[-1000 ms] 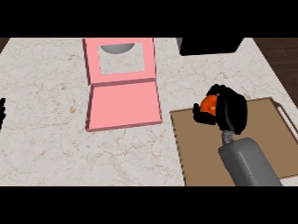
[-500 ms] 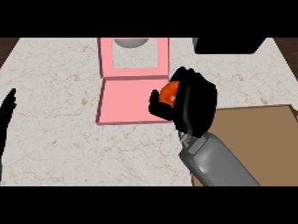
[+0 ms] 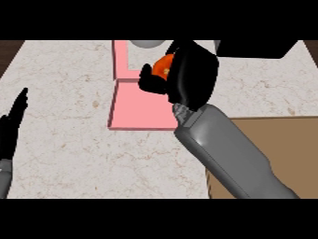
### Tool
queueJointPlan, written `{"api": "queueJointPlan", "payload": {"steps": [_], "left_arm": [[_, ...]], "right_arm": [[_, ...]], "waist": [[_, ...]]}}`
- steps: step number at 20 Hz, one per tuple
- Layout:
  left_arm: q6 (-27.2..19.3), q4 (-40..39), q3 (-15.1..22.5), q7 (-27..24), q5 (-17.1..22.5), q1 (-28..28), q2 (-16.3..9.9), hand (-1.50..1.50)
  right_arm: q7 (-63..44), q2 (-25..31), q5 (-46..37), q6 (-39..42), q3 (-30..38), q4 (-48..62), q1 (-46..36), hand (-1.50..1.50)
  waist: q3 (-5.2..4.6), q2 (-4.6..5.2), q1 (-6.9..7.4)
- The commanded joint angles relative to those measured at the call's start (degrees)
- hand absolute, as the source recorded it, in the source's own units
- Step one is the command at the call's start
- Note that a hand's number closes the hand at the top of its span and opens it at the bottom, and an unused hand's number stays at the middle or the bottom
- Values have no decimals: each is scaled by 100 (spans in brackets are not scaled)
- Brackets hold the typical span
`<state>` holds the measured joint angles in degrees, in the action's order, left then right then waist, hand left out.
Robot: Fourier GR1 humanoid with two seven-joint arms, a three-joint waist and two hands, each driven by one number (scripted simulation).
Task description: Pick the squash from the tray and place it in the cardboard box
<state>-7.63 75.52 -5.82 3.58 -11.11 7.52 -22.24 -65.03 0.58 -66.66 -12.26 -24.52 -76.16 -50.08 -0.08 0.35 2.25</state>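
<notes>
The squash (image 3: 164,66), orange, sits inside the right hand (image 3: 189,77), whose black fingers and thumb are curled round it so that only a small patch of its skin shows between them. Hand and squash hang over the pink cardboard box (image 3: 142,107), above the seam where its open flap meets the box body. The box lies flat on the marble counter (image 3: 72,74), its flap running toward the far edge, where a grey rounded shape (image 3: 146,44) shows through the flap's cutout, partly cut off at the top of the view.

The right forearm (image 3: 223,149), grey, stretches from the hand down toward the near right and covers the box's right edge as well as the near-left part of the brown tray (image 3: 285,140). The tray lies to the right of the box, well apart from the squash. A black object (image 3: 254,49) stands beyond the tray, right of the box's flap, touching the far edge of the view.

Far left of the box, the left hand (image 3: 6,130) rests near the view's left edge, fingers straight and pointing up, holding nothing.
</notes>
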Motion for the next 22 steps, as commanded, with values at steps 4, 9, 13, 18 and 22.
{"api": "queueJointPlan", "payload": {"steps": [4,9,13,18,22], "left_arm": [[217,37,-150,194,124,270,-185,0],[265,-180,-95,-185,89,166,-111,0],[135,1,29,-88,-58,167,-13,0],[249,-61,27,-2,-16,342,-33,0],[186,-138,144,-42,-150,389,77,0]], "right_arm": [[-226,-56,715,-1079,660,1746,-836,150],[-327,-56,1019,-1692,466,2920,-1185,150],[-20,-56,1012,-2105,1207,3703,-1416,150],[513,-56,1783,-2860,1444,4281,-1248,-150],[1180,-57,2165,-3441,1266,4653,-1365,-150]], "waist": [[8,42,93],[0,69,228],[6,100,227],[10,150,369],[11,121,305]]}}
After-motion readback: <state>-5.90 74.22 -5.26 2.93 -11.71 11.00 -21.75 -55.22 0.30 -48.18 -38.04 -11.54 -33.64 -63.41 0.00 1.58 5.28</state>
